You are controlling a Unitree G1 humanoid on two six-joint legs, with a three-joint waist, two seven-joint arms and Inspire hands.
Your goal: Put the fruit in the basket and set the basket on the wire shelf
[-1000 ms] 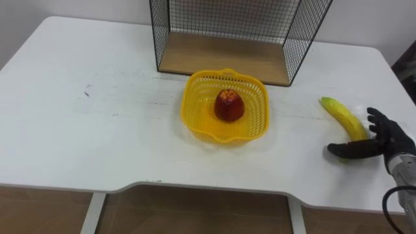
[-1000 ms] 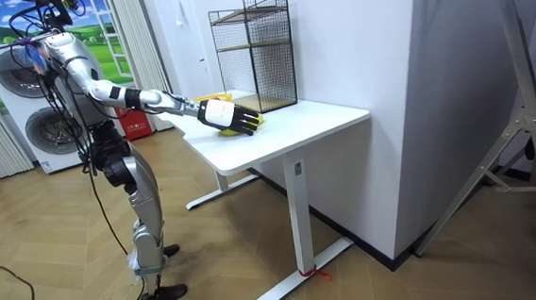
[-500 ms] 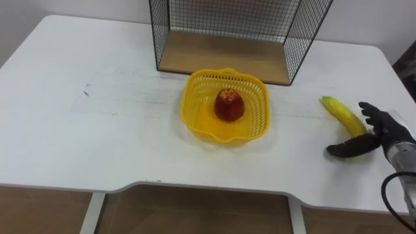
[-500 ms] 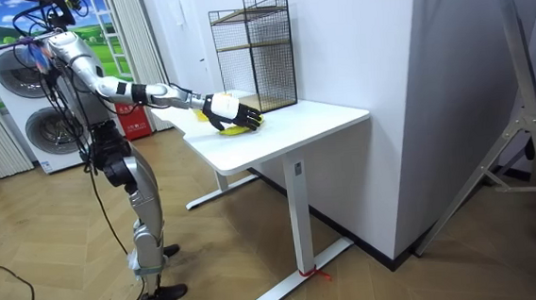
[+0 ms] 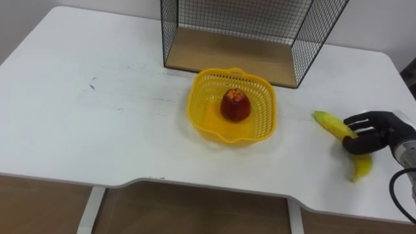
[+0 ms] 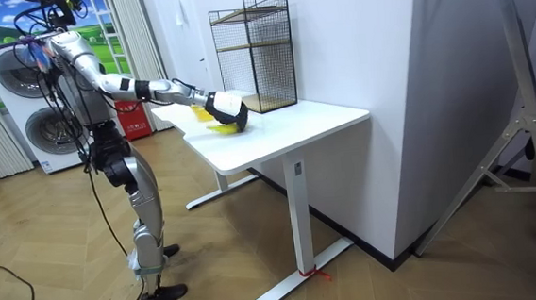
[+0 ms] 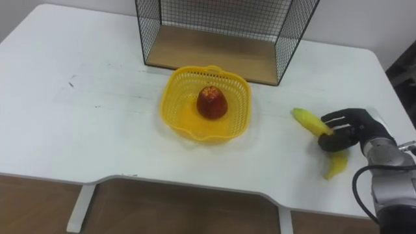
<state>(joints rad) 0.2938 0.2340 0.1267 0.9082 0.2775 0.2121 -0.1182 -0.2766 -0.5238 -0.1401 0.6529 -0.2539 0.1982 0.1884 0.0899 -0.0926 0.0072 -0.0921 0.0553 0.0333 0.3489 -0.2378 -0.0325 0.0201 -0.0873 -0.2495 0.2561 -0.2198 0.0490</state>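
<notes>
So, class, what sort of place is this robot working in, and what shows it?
Probably a home-style room set up for housework practice: stacked washing machines by a curtain, a parquet floor, and a white table carrying a wire shelf and a fruit basket.

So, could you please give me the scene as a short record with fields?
table: white, bears everything
shelf: wire, wooden floor, at the table's far side
basket: yellow, on the table just before the shelf
red fruit: in the basket
banana: right of the basket, outside it
right hand: fingers curled round the banana's middle
left to do: banana into basket, basket onto shelf
</notes>
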